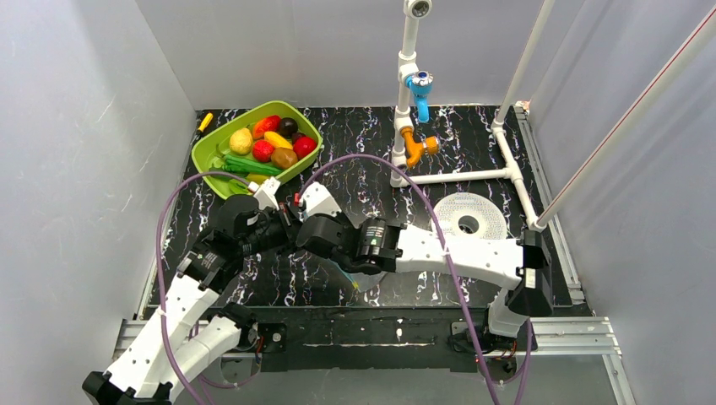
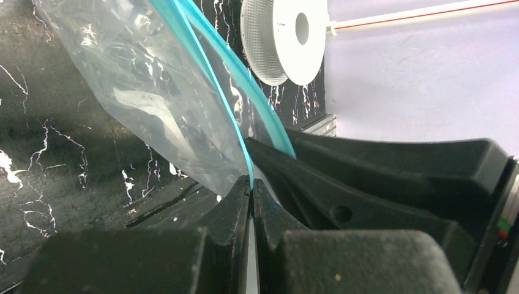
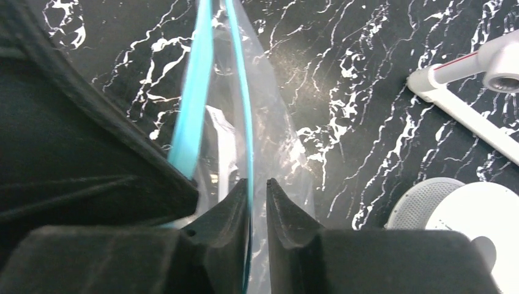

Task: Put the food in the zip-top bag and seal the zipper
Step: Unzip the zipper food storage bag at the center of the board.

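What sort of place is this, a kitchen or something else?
Probably a robotics lab test cell, not a kitchen: plain white panels wall in a black marbled table, a white pipe frame stands on it, and the food in the green tray looks like toys.

Surface: black marble-patterned top with white veins [image 1: 473, 143]
Far left: lime-green oval plastic tray [image 1: 201, 160]
Right: white perforated round disc [image 1: 485, 207]
Far right: white plastic pipe frame [image 1: 456, 176]

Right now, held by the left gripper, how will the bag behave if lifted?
Probably floppy: the bag is thin, crinkled film. Likely light: it looks empty. The zipper looks stiffer; the left gripper pinching it should hold.
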`<action>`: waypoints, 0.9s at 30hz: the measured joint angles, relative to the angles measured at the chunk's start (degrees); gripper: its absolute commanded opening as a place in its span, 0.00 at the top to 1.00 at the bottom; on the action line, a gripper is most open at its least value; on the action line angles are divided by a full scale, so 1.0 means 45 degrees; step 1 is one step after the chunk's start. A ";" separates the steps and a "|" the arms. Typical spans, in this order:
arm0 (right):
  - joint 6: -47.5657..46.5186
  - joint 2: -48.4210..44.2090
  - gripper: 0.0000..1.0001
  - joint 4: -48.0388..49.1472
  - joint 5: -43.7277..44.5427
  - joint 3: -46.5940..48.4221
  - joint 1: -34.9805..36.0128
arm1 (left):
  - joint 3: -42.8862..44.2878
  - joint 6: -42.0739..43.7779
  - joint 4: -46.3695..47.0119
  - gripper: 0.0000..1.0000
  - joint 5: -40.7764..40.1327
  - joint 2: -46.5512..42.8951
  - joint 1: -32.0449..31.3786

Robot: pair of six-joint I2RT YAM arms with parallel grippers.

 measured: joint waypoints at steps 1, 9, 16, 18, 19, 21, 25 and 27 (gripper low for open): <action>-0.0053 0.0146 0.95 0.0015 0.0005 0.0112 0.0034 | 0.0053 0.0000 0.0000 1.00 0.0049 0.0058 0.0000; 0.0160 0.0374 0.99 0.0311 0.0860 0.0136 0.0107 | 0.0296 0.0092 -0.0078 1.00 0.0457 0.0573 0.0000; 0.1739 -0.0170 0.99 -0.0379 0.3249 -0.0646 -0.0170 | 0.1627 0.1350 -0.1039 1.00 0.0724 0.1433 0.0000; 0.1865 -0.0539 0.99 -0.0471 0.3628 -0.0996 -0.0389 | 0.1991 0.1928 -0.1423 1.00 0.0733 0.1724 0.0000; 0.1719 -0.0865 0.99 -0.0301 0.3716 -0.1389 -0.0476 | 0.2079 0.2161 -0.1564 1.00 0.0753 0.1851 0.0000; 0.1350 -0.1700 0.99 0.0121 0.3779 -0.2336 -0.0607 | 0.2108 0.2463 -0.1753 1.00 0.0874 0.2059 0.0000; 0.0418 -0.3468 0.99 0.1282 0.3453 -0.4007 -0.0763 | 0.1996 0.2584 -0.1647 1.00 0.1331 0.2555 -0.0005; 0.0121 -0.3735 0.99 0.1632 0.3220 -0.4109 -0.0894 | 0.1826 0.2453 -0.1370 1.00 0.1462 0.2730 -0.0005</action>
